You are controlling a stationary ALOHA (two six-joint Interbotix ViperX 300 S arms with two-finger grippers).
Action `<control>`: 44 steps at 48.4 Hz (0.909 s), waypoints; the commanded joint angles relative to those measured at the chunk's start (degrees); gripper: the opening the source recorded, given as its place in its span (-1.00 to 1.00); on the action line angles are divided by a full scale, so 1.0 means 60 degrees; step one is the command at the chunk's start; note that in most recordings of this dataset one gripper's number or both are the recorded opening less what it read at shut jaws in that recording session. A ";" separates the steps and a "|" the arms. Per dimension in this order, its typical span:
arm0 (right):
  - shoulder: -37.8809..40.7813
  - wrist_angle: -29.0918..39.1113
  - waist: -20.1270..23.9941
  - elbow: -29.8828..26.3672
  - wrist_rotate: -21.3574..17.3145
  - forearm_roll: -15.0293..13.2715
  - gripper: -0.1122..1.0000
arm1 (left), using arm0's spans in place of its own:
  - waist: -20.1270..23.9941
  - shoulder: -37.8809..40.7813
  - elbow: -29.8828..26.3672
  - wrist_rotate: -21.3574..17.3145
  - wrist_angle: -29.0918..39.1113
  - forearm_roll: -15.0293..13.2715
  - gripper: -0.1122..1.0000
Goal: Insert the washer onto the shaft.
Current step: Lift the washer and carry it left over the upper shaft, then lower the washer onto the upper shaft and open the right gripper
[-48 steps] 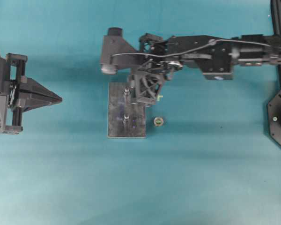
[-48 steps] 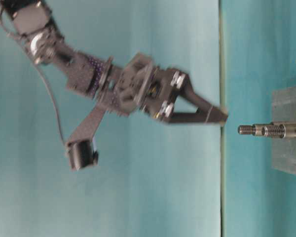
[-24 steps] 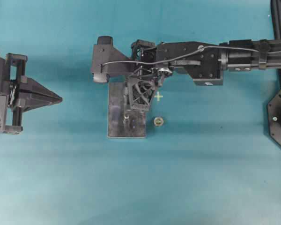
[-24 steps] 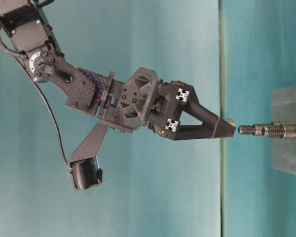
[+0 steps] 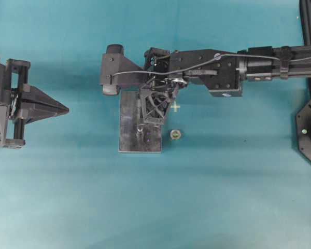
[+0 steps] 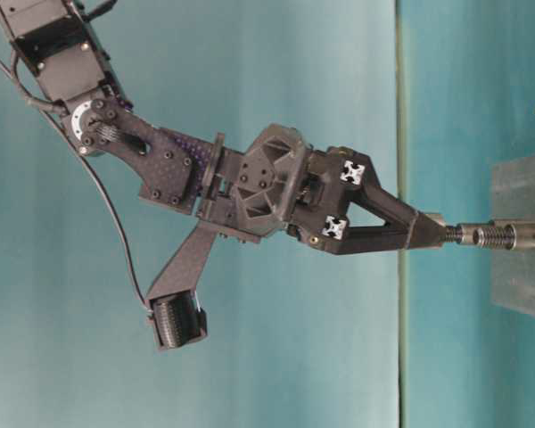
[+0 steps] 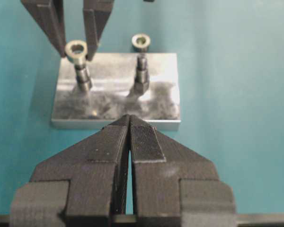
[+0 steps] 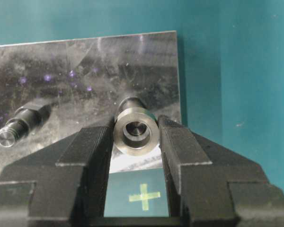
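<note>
My right gripper (image 8: 135, 136) is shut on the washer (image 8: 135, 131), a steel ring held between its fingertips. The washer sits right over the tip of a threaded shaft (image 6: 481, 235), whose end shows through the ring's hole. In the left wrist view the washer (image 7: 77, 49) tops the left-hand shaft, between the right gripper's fingers (image 7: 94, 21). A second shaft (image 7: 141, 66) stands beside it on the steel base plate (image 5: 129, 140). In the overhead view the right gripper (image 5: 151, 106) hangs over the plate's far half. My left gripper (image 5: 66, 109) is shut and empty, well left of the plate.
A small ring-shaped part (image 5: 175, 134) lies on the teal table just right of the plate. A yellow cross mark (image 5: 175, 107) is on the table beside the right gripper. A black frame (image 5: 308, 129) stands at the right edge.
My right gripper has moved left and down onto the shaft; the washer now meets the shaft's threaded tip, where earlier a gap showed. The left gripper has not moved.
</note>
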State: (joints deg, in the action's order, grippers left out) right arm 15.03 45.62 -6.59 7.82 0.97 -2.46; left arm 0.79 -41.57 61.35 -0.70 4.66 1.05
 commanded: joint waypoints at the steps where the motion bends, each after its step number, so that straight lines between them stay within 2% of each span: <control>1: -0.0176 -0.0044 0.0029 -0.0234 0.0044 0.0015 -0.20 | 0.0015 -0.0015 -0.0132 0.0000 -0.0088 0.0029 -0.80; 28: 0.0000 0.0044 0.0015 -0.0234 -0.0059 0.0015 -0.19 | 0.0000 -0.0015 -0.0117 0.0044 -0.0088 0.0029 -0.80; 30: 0.0015 0.0073 0.0000 -0.0234 -0.0088 0.0015 -0.13 | 0.0000 -0.0015 -0.0117 0.0044 -0.0088 0.0029 -0.80; 34: 0.0029 0.0161 -0.0015 -0.0234 -0.0234 0.0015 0.21 | 0.0015 -0.0015 -0.0132 0.0073 -0.0088 0.0029 -0.80; 37: 0.0059 0.0190 -0.0015 -0.0234 -0.0293 0.0015 0.37 | 0.0000 -0.0015 -0.0132 0.0146 -0.0088 0.0029 -0.80; 44: 0.0073 0.0190 -0.0029 -0.0264 -0.0308 0.0015 0.40 | 0.0000 -0.0015 -0.0117 0.0249 -0.0088 0.0029 -0.80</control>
State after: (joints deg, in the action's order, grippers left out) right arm 16.52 46.85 -6.68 7.73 -0.26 -2.46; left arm 0.79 -41.57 61.35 0.70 4.66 1.05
